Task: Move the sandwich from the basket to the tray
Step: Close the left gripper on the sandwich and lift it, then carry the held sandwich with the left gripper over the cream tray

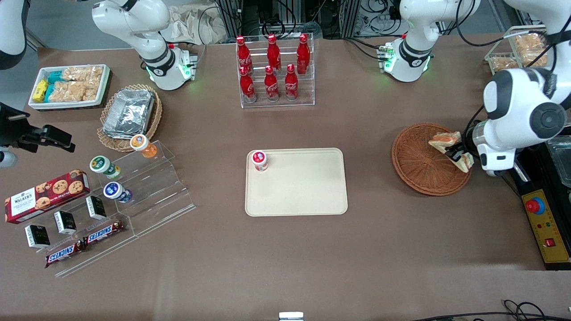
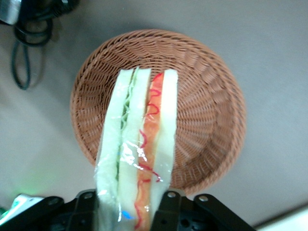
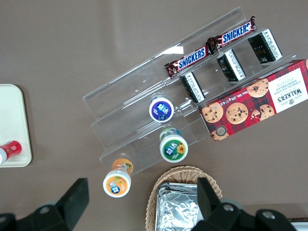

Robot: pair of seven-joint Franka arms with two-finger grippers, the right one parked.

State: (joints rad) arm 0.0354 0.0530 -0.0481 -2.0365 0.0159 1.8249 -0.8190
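Note:
My left gripper (image 1: 456,153) is shut on the sandwich (image 1: 444,140), a plastic-wrapped wedge of white bread with an orange-red filling. It holds it lifted above the reddish-brown wicker basket (image 1: 417,165), over the basket's rim toward the working arm's end. In the left wrist view the sandwich (image 2: 139,144) stands out between the two black fingers (image 2: 166,207), with the basket (image 2: 202,110) below it holding nothing else. The cream tray (image 1: 308,191) lies mid-table, beside the basket toward the parked arm's end.
A small red-lidded cup (image 1: 259,160) stands on the tray's corner. A rack of red cola bottles (image 1: 274,71) stands farther from the front camera. Acrylic steps with cups and snack bars (image 1: 116,205) and a tan basket of foil containers (image 1: 129,113) lie toward the parked arm's end. A control box (image 1: 546,225) sits at the working arm's end.

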